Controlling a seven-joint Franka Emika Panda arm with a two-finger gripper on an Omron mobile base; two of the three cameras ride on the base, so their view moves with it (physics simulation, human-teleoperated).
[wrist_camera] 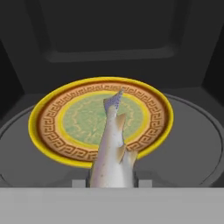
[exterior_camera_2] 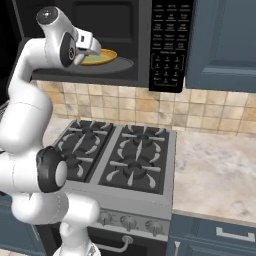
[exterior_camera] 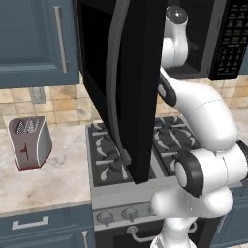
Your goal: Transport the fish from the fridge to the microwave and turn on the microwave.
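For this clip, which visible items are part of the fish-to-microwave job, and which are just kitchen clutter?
Part of the job:
- fish, held in the tool over the plate
- microwave, door open
- yellow-rimmed plate on the microwave's round tray
- keypad

Just lying about:
- toaster on the counter
- stove
- blue cabinets

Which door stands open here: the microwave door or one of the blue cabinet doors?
The microwave door is open, swung out over the stove; both blue cabinet doors are shut flat.
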